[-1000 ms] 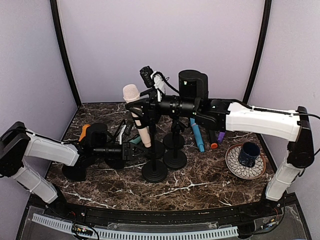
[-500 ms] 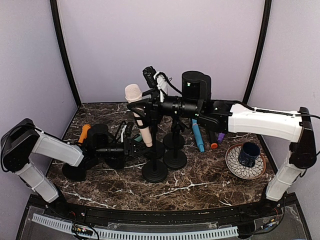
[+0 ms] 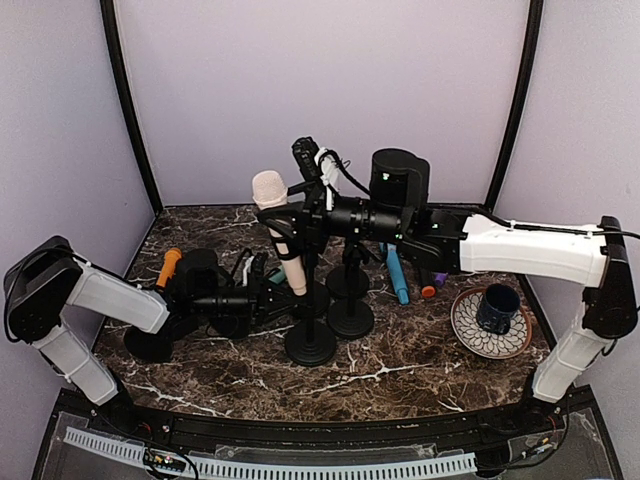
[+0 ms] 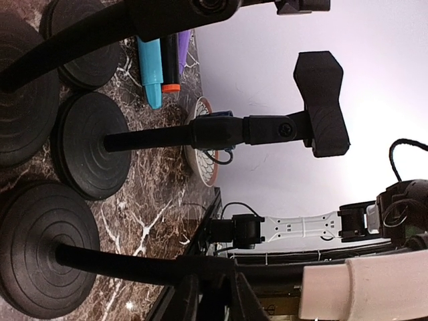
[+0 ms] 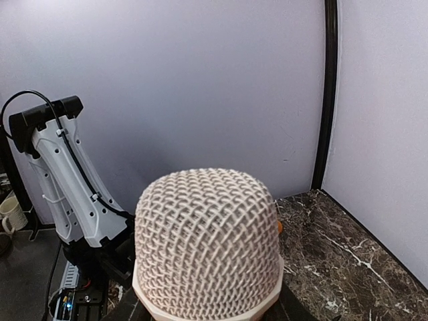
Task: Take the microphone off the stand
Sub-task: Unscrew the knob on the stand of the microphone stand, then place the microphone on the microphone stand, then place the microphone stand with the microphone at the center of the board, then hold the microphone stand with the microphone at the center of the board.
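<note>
- While the front of the table needed steadying, the left gripper was clamped low on the stand, probably to stop it tipping.
- Farther back, the right gripper was squeezed round the microphone, head up at the stand's top, looking ready to lift.

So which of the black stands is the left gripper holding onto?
The front stand, nearest the arms' bases: the left gripper is clamped on its pole, beside the cream microphone. No gripper holds the others.
</note>
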Available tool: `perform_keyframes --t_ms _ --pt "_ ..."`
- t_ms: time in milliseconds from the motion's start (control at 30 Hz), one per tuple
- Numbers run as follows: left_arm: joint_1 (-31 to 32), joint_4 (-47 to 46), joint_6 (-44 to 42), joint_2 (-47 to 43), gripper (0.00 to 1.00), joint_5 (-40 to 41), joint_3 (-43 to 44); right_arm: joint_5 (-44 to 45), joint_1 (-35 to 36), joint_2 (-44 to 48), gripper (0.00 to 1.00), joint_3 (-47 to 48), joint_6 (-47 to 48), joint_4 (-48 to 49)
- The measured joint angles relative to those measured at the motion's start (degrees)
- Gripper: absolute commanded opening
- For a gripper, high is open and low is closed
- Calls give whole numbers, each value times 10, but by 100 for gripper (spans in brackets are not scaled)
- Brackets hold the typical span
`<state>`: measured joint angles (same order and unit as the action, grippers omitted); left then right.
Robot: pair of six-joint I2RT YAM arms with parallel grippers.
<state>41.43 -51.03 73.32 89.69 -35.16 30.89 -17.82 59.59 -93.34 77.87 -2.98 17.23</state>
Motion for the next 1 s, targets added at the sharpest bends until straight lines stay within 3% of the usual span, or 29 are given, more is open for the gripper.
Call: perform_keyframes --t_ms 100,233,433,667,1000 --pt "0 44 -10 -10 43 14 11 1 0 3 66 -3 1 0" --pt "1 127 -52 -35 58 50 23 14 0 12 81 -14 5 -15" --pt "-11 247 -128 -114 65 116 29 33 -3 60 88 -56 5 -36" --pt "-24 330 -225 -182 67 169 30 35 -7 108 69 -88 5 -66" --pt "-24 356 -434 -256 66 192 33 17 -9 92 58 -105 -5 -110"
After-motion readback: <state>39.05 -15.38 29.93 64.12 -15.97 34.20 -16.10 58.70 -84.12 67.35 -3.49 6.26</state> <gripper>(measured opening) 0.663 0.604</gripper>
